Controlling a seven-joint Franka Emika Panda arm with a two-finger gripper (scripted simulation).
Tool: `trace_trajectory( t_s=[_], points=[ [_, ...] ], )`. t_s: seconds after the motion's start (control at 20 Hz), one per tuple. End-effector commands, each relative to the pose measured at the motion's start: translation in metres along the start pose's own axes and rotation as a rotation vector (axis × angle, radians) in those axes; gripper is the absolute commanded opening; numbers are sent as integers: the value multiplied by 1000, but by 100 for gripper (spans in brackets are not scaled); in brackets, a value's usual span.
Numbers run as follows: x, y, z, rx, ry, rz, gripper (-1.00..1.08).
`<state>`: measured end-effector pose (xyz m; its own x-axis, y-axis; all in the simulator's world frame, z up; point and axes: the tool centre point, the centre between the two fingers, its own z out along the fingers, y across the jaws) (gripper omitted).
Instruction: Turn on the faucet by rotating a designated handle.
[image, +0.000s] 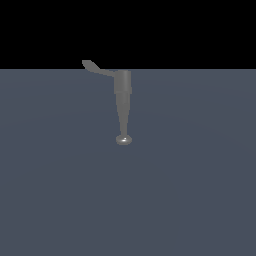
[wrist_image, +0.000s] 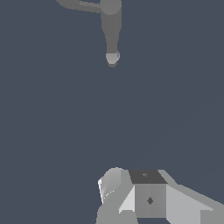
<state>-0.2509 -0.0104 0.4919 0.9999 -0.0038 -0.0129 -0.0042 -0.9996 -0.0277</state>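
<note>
1. The faucet (image: 122, 92) is standing alone on a flat grey-blue surface (image: 200, 190), at the far edge of that surface in the exterior view, where the ground is meeting a black background.
2. Its cylindrical body is sitting at the top, and its long tapering spout (image: 123, 117) is reaching toward the near side, ending in a rounded shiny knob (image: 123, 140).
3. The handle (image: 96, 68) is sticking out from the top of the body toward the exterior view's left, with its widened paddle end lying farthest from the body.
4. In the wrist view the faucet (wrist_image: 111, 26) is showing again, with the handle (wrist_image: 78, 6) partly cut off by the frame edge.
5. The gripper (wrist_image: 114, 192) is appearing only in the wrist view, as pale blocky shapes well apart from the faucet and touching nothing.
6. I cannot tell whether its fingers are spread wide or drawn narrow, since only part of it is showing.
</note>
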Motion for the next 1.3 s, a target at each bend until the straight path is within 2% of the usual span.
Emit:
trace_trajectory(
  t_s=[0.0,0.5,0.85,1.25],
  points=[
    [0,0,0,0,0,0,-100],
    [6,-9,-6,-52,15,-47,-100],
    [11,-10,-6,-44,14,-22,-100],
    [34,-14,-5,-23,13,68,-100]
  ],
)
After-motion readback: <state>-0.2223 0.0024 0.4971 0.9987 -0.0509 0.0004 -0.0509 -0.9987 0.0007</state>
